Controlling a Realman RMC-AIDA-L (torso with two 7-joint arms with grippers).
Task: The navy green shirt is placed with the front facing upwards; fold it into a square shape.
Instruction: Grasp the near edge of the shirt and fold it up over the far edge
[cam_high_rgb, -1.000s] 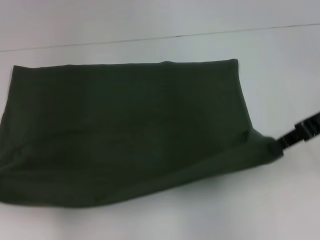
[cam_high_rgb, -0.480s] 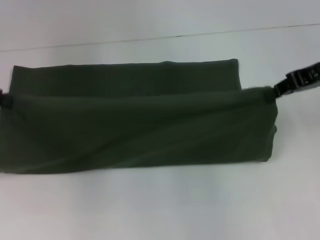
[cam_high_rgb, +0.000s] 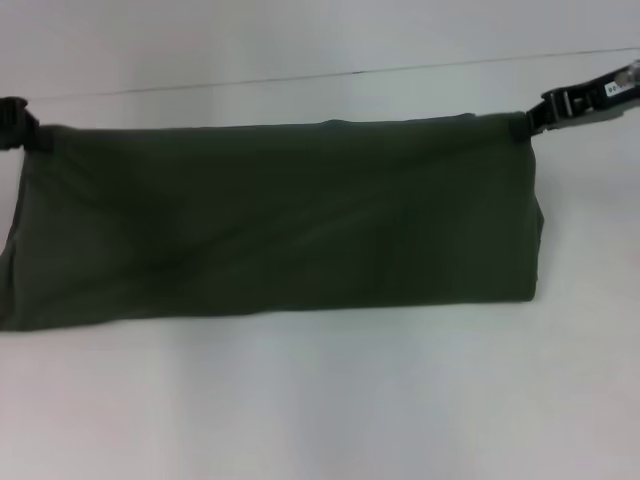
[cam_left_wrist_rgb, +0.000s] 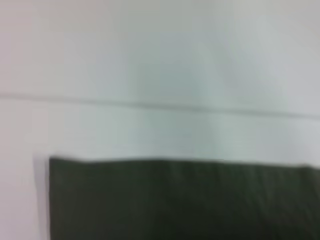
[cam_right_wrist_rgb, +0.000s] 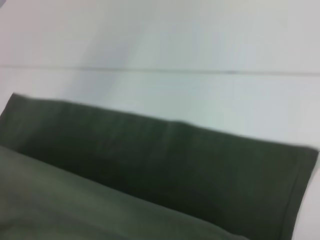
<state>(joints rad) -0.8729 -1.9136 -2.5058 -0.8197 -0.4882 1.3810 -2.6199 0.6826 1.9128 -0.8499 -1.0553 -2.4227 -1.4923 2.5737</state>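
A: Where is the navy green shirt (cam_high_rgb: 275, 225) right now?

B: Across the middle of the head frame, as a long dark band on the white table (cam_high_rgb: 320, 400). It runs from the left edge almost to the right side. Its upper edge is nearly straight; its lower edge sits about two-thirds of the way down the frame.

A: And the arms?

B: One at each upper corner of the cloth. The left gripper (cam_high_rgb: 22, 130) is at the far left of the frame, touching the shirt's upper left corner. The right gripper (cam_high_rgb: 532, 122) comes in from the upper right and meets the upper right corner.

A: Are they clamped on the fabric?

B: Both look pinched on it — each corner ends right at the black fingers, and the cloth is drawn taut between them.

A: What do the wrist cameras add?

B: The left wrist view shows a flat, square corner of the shirt on the table, with a thin dark seam line (cam_left_wrist_rgb: 160, 106) beyond it. The right wrist view shows two layers — a lighter fold lying over a darker one with a hemmed edge.
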